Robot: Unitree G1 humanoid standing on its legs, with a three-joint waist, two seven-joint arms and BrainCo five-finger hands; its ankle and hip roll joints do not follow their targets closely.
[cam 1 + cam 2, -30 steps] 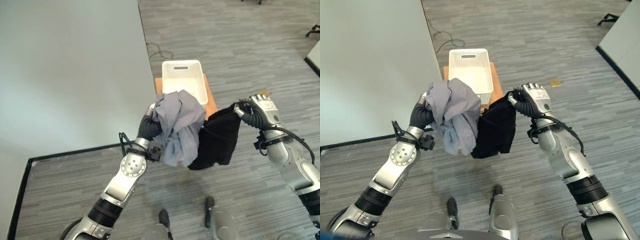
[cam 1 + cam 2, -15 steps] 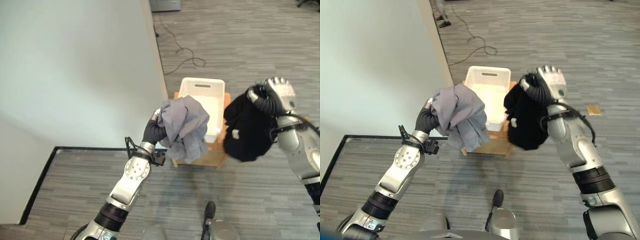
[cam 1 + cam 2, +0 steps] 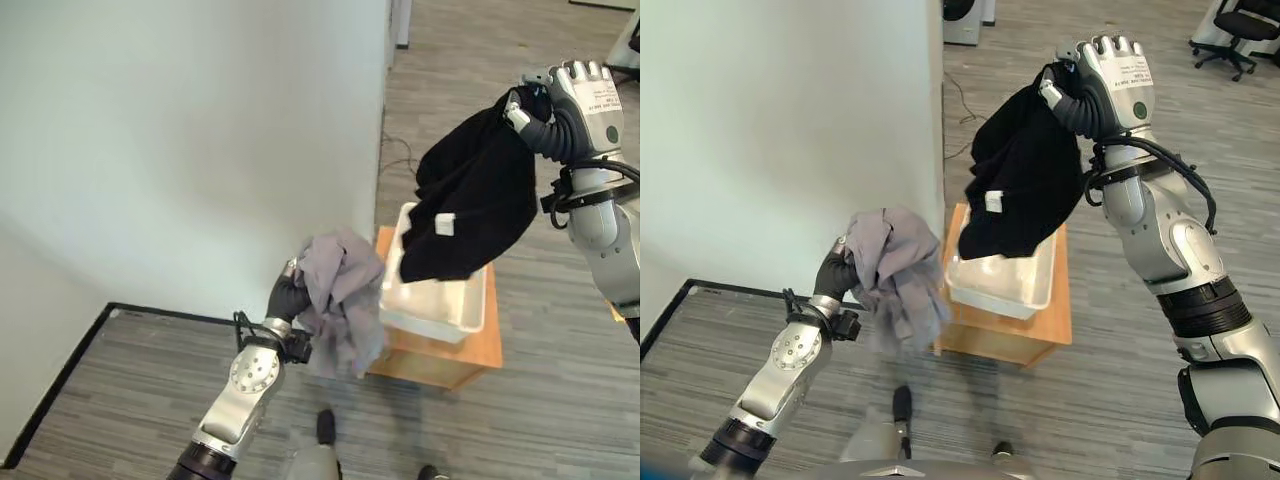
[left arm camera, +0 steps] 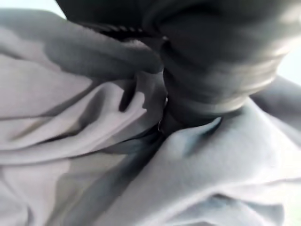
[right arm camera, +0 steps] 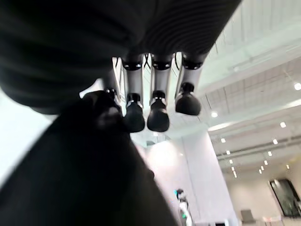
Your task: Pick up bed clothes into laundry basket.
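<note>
My right hand [image 3: 1112, 85] is raised high at the upper right, shut on a black garment [image 3: 1020, 185] that hangs down over the white laundry basket [image 3: 1002, 285]. Its curled fingers [image 5: 157, 108] show in the right wrist view with the black cloth [image 5: 70, 174] beside them. My left hand [image 3: 835, 272] is lower, left of the basket, shut on a bunched grey garment [image 3: 895, 275] that droops beside the stool. Grey folds [image 4: 94, 155] wrap round the hand in the left wrist view. The basket [image 3: 440, 300] stands on a low wooden stool [image 3: 440, 355].
A pale wall [image 3: 180, 140] rises on the left, its corner just behind the basket. A black floor strip [image 3: 60, 370] runs along its foot. Grey plank floor [image 3: 560, 390] lies open to the right of the stool. An office chair [image 3: 1240, 25] stands far back right.
The camera has moved closer to the basket. My right hand has lifted the black garment higher, above the basket. My left hand with the grey garment has dropped lower beside the stool.
</note>
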